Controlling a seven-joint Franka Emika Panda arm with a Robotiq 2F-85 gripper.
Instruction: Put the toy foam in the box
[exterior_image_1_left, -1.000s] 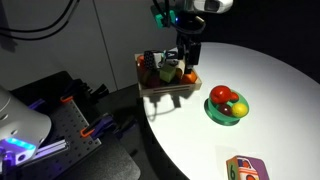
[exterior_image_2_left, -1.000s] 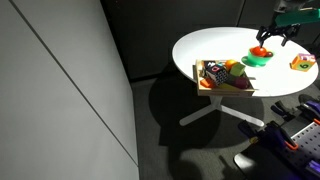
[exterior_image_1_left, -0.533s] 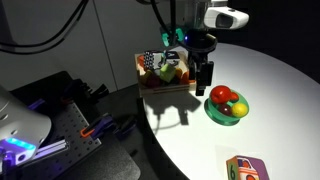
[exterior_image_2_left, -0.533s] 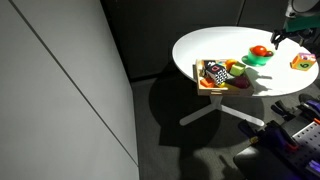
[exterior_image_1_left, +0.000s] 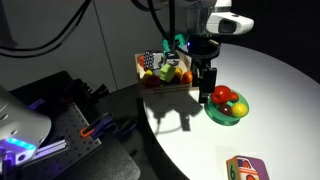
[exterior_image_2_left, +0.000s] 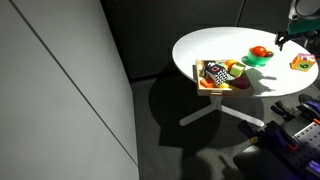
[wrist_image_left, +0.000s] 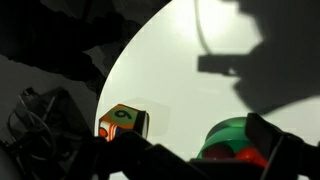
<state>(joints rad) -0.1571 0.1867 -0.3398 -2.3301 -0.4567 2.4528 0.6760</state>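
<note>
The toy foam (exterior_image_1_left: 245, 168) is a small block with pink, orange and green patches. It lies on the white table near the front edge, and also shows in the other exterior view (exterior_image_2_left: 303, 62) and the wrist view (wrist_image_left: 122, 122). The box (exterior_image_1_left: 150, 85) is a shallow light-wood tray at the table's edge with several toys in it (exterior_image_2_left: 203, 76). My gripper (exterior_image_1_left: 205, 88) hangs above the table between the green bowl and the foam, well above them. In the wrist view its jaws (wrist_image_left: 190, 152) are spread with nothing between them.
A green bowl (exterior_image_1_left: 214, 113) (exterior_image_2_left: 250, 62) with red, yellow and dark purple toy fruits sits between the box and the foam. The round white table (exterior_image_1_left: 270, 90) drops off to a dark floor and equipment.
The gripper has moved toward the foam and lowered a little. The foam, bowl and box have not moved.
</note>
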